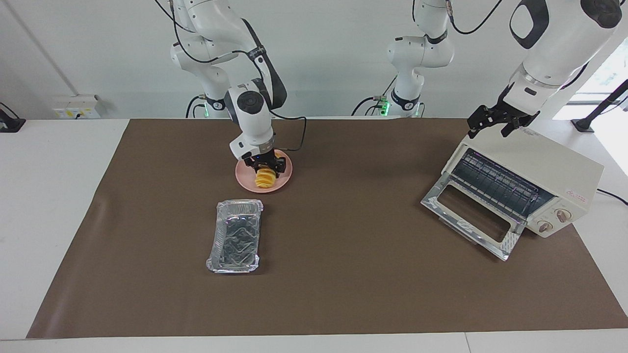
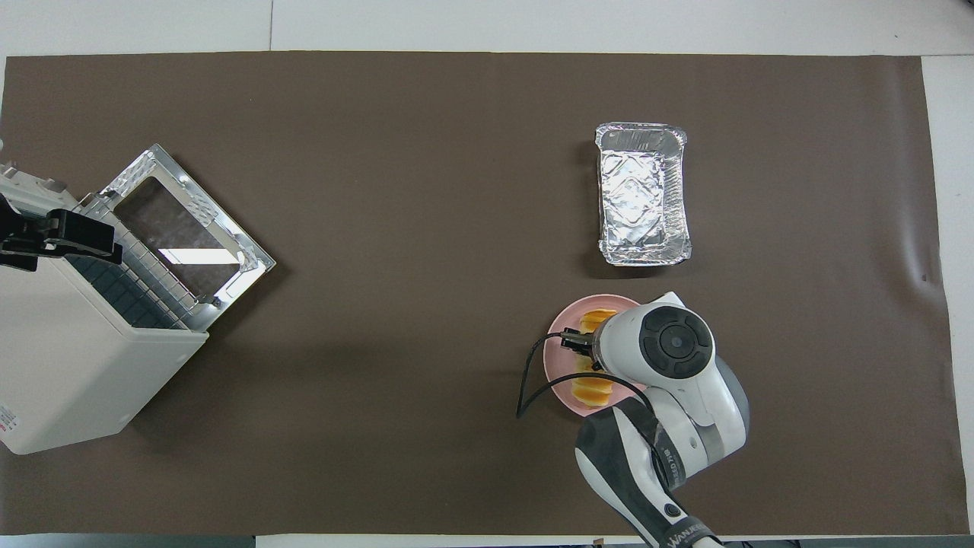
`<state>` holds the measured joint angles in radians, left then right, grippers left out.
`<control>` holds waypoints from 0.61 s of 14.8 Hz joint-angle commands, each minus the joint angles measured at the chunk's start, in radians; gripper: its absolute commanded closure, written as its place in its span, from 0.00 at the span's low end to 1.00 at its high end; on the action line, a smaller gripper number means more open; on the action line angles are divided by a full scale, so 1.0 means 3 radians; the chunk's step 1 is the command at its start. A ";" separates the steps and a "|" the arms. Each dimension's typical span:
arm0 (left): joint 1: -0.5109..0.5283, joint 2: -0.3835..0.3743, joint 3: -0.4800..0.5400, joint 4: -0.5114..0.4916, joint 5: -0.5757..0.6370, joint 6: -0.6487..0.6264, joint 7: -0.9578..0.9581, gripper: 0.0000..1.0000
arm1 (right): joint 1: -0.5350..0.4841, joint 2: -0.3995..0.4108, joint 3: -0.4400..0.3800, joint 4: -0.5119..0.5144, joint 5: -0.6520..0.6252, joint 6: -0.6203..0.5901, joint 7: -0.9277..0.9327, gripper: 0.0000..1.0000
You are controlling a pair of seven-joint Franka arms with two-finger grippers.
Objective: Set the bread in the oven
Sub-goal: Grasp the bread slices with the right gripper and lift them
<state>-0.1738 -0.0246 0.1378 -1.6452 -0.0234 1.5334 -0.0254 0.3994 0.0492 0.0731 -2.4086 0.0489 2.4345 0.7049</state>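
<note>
Brown paper mat (image 1: 343,274) covers most of the white table (image 1: 54,196), and everything I can see sits on it. The biggest thing is the oven (image 1: 535,181), a cream-white box at the left arm's end of the table, turned at an angle, its glass door (image 1: 471,218) dropped flat open on the mat and the wire rack (image 1: 495,184) showing inside, with two round knobs (image 1: 554,220) and a small red label on its face. The left arm waits there, its left gripper (image 1: 495,125) hanging high over the oven's open front, fingers spread wide with nothing between them. The right arm reaches steeply down at its own end of the table, a black cable (image 2: 533,380) looping off its wrist. A crinkled silver foil tray (image 1: 235,235) lies on the mat, farther from the robots than the pink plate (image 1: 245,181), near it but apart from it. The plate is round and carries the bread (image 1: 265,179), a small golden ridged loaf lying along it, well apart from the oven. The right gripper (image 1: 265,166) is down on the middle of the loaf, its black fingers (image 1: 276,166) to either side of it; from where I stand I cannot tell whether they have pinched it or only straddle it. The bread rests on the plate, both of its ends showing past the wrist from above.
</note>
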 commanded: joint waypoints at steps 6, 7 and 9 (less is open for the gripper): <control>0.0022 -0.0020 -0.0014 0.0018 0.0058 -0.0034 0.0008 0.00 | -0.0027 0.0076 -0.0009 0.0761 0.0031 -0.0831 -0.0008 1.00; 0.0022 -0.0020 -0.0014 0.0018 0.0058 -0.0034 0.0008 0.00 | -0.0043 0.0102 -0.0009 0.0965 0.0031 -0.1016 -0.0069 1.00; 0.0022 -0.0015 -0.0014 0.0018 0.0058 -0.0034 0.0008 0.00 | -0.0139 0.0249 -0.0024 0.1491 0.0031 -0.1374 -0.0308 1.00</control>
<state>-0.1738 -0.0246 0.1378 -1.6452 -0.0234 1.5334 -0.0254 0.3935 0.0558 0.0664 -2.1159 0.0488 2.1147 0.6835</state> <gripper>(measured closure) 0.000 0.837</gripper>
